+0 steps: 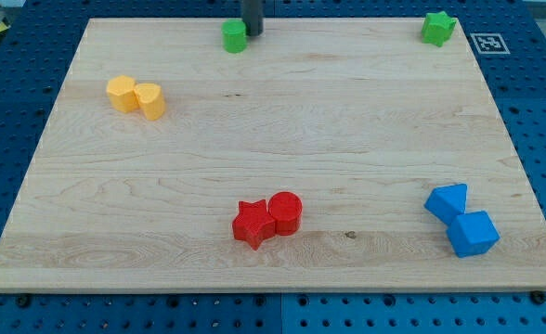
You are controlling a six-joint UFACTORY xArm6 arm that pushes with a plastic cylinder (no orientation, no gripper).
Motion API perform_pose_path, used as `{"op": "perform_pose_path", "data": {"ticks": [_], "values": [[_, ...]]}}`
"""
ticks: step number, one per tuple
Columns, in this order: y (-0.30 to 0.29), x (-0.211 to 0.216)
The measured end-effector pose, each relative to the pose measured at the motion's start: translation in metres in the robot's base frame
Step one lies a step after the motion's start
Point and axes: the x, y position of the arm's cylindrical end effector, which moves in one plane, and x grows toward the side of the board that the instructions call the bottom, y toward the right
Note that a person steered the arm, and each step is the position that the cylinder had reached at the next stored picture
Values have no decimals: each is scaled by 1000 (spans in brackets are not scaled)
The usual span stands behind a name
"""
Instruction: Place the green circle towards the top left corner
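The green circle [234, 37] stands near the board's top edge, a little left of the middle. My tip [253, 33] is just to its right, touching or almost touching it. The rod comes down from the view's top edge. A green star [437, 28] sits near the top right corner.
A wooden board [273, 139] lies on a blue pegboard. Two yellow blocks [136, 96] sit together at the upper left. A red star [253, 224] and a red circle [285, 211] touch at the bottom middle. Two blue blocks [461, 219] sit at the lower right.
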Motion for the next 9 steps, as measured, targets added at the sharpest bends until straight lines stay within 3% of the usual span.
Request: {"op": "perform_pose_path", "data": {"ticks": [1,3,6,8,9], "values": [[-9,0],[18,41],[-53,36],[-20,30],[-32,29]]}}
